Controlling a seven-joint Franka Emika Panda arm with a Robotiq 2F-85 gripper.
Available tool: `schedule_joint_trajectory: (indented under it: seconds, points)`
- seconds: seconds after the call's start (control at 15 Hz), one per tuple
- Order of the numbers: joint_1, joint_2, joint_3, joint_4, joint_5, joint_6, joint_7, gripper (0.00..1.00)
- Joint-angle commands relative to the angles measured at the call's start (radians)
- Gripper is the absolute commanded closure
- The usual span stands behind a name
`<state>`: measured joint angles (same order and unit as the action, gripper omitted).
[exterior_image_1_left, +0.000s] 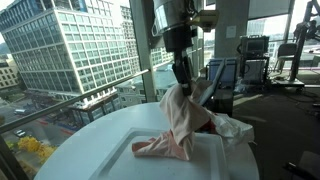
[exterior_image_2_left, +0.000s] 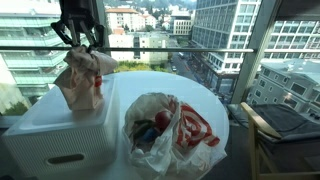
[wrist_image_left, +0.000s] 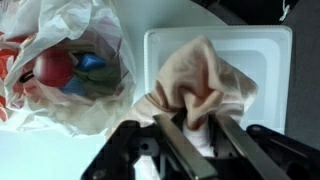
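The gripper (wrist_image_left: 200, 132) has its two fingers drawn in close, pinching the top of a pale pink cloth (wrist_image_left: 195, 85) bunched between them. In both exterior views the cloth hangs down from that pinch in a loose column, and in an exterior view (exterior_image_1_left: 180, 125) its lower folds trail onto the flat top of a white bin (exterior_image_1_left: 140, 165) directly beneath. There is one cloth, one bin, and one crinkled plastic bag (exterior_image_2_left: 165, 125) with red print. The bag lies just beside the bin on the round white table (exterior_image_2_left: 218, 105). From the wrist view the bag's mouth gapes open, and inside I can make out one red thing (wrist_image_left: 48, 72) and two blue things (wrist_image_left: 92, 62); anything else in there is too blurred to count. The bag sits apart from the cloth and does not touch the fingers. Behind the table runs a wall of glass (exterior_image_1_left: 70, 50) facing city buildings.
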<state>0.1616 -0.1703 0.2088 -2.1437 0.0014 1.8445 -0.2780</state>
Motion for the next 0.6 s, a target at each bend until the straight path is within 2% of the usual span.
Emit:
schedule_joint_trajectory:
  seconds: [0.0, 0.2, 0.27, 0.33, 0.4, 0.53]
  points:
    - [0.028, 0.045, -0.024, -0.064, 0.075, 0.180, -0.110, 0.93]
    - [0.039, 0.090, -0.017, -0.100, 0.152, 0.279, -0.193, 0.92]
    - [0.041, 0.102, -0.016, -0.105, 0.181, 0.298, -0.213, 0.88]
    - [0.042, 0.111, -0.013, -0.114, 0.196, 0.323, -0.227, 0.56]
    - [0.043, 0.118, -0.011, -0.116, 0.208, 0.332, -0.236, 0.56]
    - [0.045, 0.127, -0.006, -0.122, 0.211, 0.351, -0.247, 0.42]
